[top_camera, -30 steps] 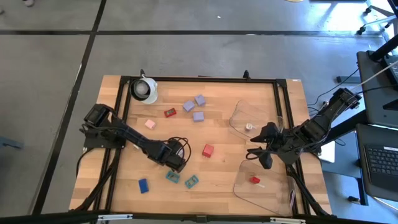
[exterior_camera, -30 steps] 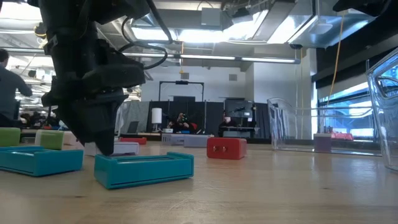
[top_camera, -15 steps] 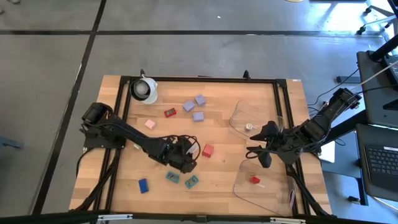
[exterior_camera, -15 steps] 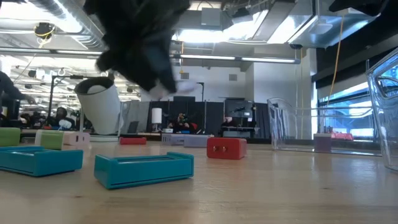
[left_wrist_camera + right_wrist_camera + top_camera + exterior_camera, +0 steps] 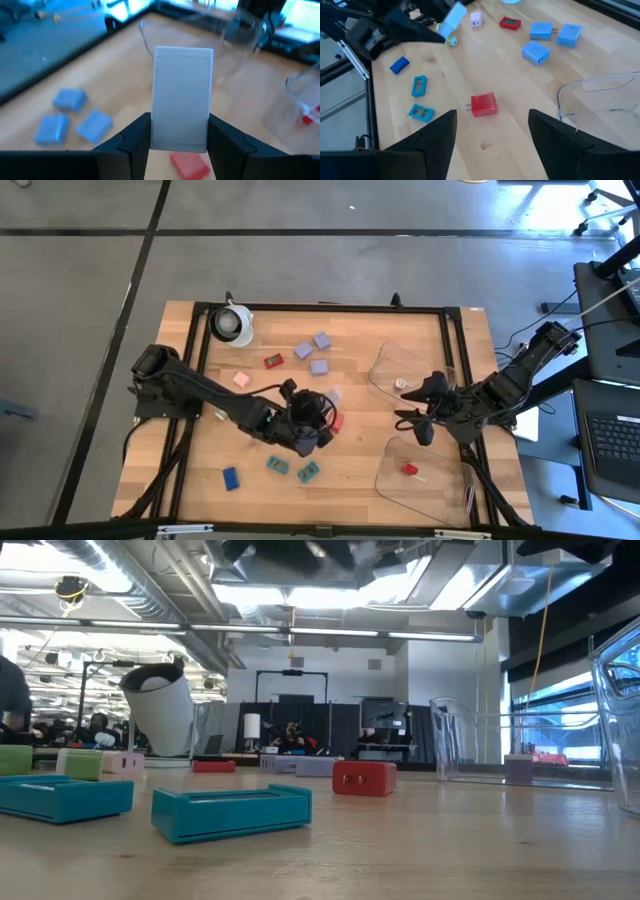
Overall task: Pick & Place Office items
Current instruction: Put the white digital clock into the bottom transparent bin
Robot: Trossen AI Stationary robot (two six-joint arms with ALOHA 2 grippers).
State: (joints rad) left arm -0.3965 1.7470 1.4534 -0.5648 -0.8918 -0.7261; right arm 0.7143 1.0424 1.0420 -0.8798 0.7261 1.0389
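My left gripper (image 5: 180, 131) hangs above the table's middle (image 5: 325, 408), shut on a flat white block (image 5: 182, 95). The right wrist view also shows that block (image 5: 454, 17) in the air. Under it a red block (image 5: 482, 105) lies on the table. Other office items lie flat on the wood: three lavender blocks (image 5: 312, 352), a red clip (image 5: 273, 361), a pink piece (image 5: 241, 379), two teal clips (image 5: 230, 812) (image 5: 60, 795) and a blue piece (image 5: 231, 478). My right gripper (image 5: 420, 425) hovers open between two clear trays, with nothing between its fingers. My left gripper pinches the white block by its two long edges (image 5: 159, 136), at the end nearest the wrist, between its two fingers. The fingers slant downward toward the table's right side and lie along the block. The block juts out past the fingertips, lifted clear of the table.
A white roll (image 5: 233, 323) stands at the far left corner. Two clear trays sit on the right: the far one (image 5: 385, 365) holds a small white piece (image 5: 400, 383), the near one (image 5: 440, 485) a red piece (image 5: 410, 469). A black frame (image 5: 320, 308) borders the table.
My left gripper has risen from the table beside the teal clips and gone toward the table's right, tipping from pointing down to a shallower slant. The white block has gone up with it, lifted clear. My right gripper has stayed in place.
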